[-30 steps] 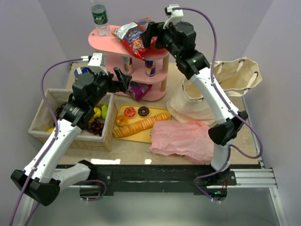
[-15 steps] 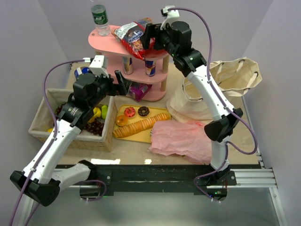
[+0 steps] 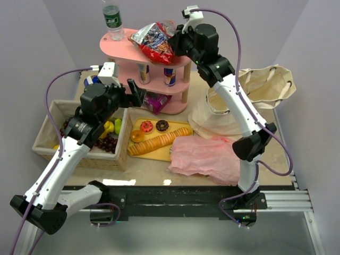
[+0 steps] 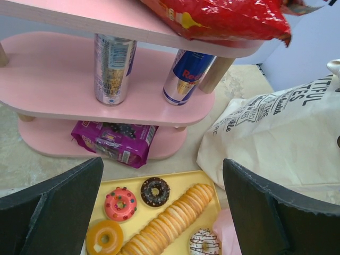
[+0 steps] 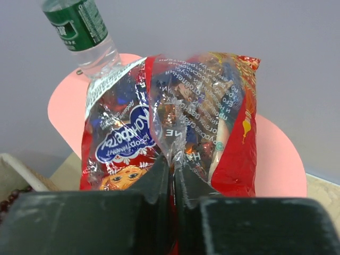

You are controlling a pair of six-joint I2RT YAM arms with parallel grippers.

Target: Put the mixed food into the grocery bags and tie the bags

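Observation:
A red and silver snack packet [image 3: 153,41] lies on the top shelf of the pink stand [image 3: 119,50]. My right gripper [image 3: 175,43] is shut on its crinkled clear edge; the right wrist view shows the packet [image 5: 127,138] pinched between the closed jaws of that gripper [image 5: 172,170]. A clear water bottle [image 3: 112,20] stands at the shelf's far left. Two drink cans [image 4: 113,66] [image 4: 187,77] stand on the middle shelf, and a purple packet [image 4: 114,141] lies on the lowest. My left gripper [image 3: 135,90] hangs open in front of the stand. The beige canvas bag [image 3: 255,93] lies at the right, the pink plastic bag [image 3: 207,156] in front of it.
A woven basket [image 3: 50,141] with grapes and fruit stands at the left. A yellow tray [image 4: 180,183] holding doughnuts and a long bread loaf lies between the basket and the pink bag. Grey walls close in at the back and sides.
My right gripper has closed on the snack packet, which now bunches up slightly toward it. The left arm has barely shifted and stays open.

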